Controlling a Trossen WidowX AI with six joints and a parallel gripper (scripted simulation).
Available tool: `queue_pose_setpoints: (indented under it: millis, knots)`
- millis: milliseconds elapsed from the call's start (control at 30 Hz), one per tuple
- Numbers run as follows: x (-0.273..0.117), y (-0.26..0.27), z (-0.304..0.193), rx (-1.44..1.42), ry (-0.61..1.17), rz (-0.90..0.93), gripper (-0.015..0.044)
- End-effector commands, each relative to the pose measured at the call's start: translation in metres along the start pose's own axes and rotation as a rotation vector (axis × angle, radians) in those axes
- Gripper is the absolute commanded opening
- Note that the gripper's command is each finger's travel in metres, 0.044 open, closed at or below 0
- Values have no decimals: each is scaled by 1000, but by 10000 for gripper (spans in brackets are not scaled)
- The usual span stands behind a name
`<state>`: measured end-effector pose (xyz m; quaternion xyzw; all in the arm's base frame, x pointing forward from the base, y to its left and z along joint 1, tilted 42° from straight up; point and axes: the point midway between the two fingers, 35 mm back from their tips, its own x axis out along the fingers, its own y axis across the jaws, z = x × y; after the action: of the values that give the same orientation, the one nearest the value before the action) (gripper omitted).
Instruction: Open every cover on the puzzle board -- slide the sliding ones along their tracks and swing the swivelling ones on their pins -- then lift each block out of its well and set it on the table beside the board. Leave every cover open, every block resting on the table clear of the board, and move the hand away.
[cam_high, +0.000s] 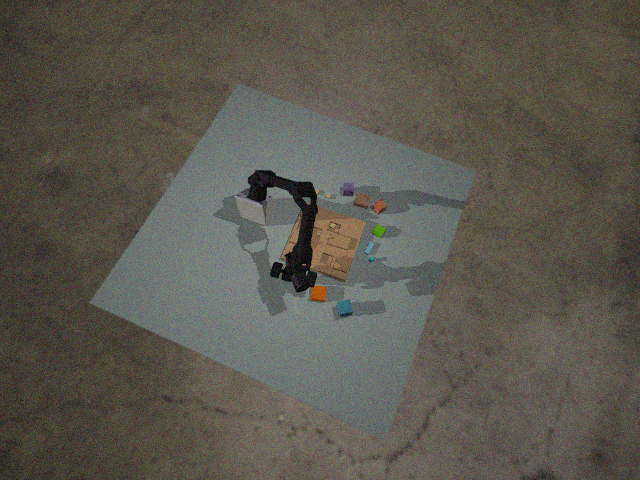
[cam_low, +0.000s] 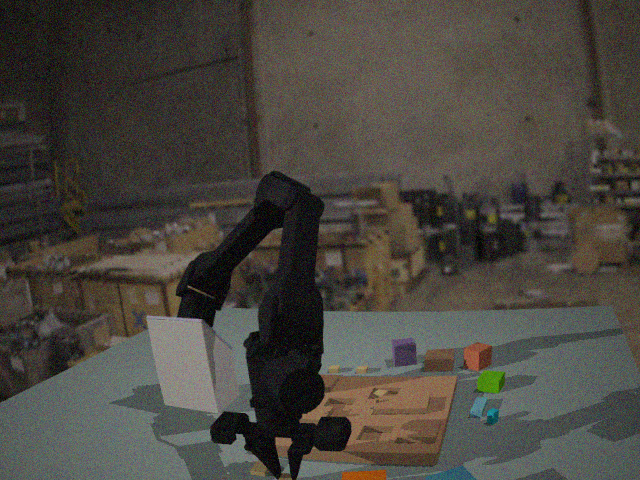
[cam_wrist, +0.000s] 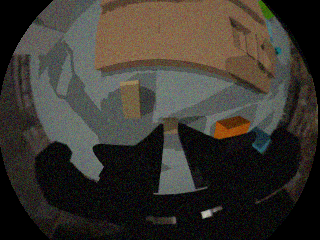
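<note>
The wooden puzzle board lies on the table with several same-coloured covers and dark well openings. A tan block shows in one well. My gripper is shut on a small tan block, low beyond the board's near edge. Whether that block touches the table I cannot tell. Another tan block lies on the table beside the board. Two small tan blocks lie past the far edge. The arm hides part of the board.
An orange block and a blue block stand near the gripper. Purple, brown, red-orange, green and light-blue pieces and a teal one stand around the board. A white box is by the arm's base.
</note>
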<state>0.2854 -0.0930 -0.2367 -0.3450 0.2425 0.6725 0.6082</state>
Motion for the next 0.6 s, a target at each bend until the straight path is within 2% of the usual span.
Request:
queue_pose_setpoints:
  millis: [0, 67, 500, 567]
  knots:
    - [6, 2, 2, 7, -7, 1, 80]
    - [6, 2, 2, 7, -7, 1, 80]
    - [2, 1, 1, 1, -2, 2, 421]
    - [-2, 1, 0, 1, -2, 2, 440]
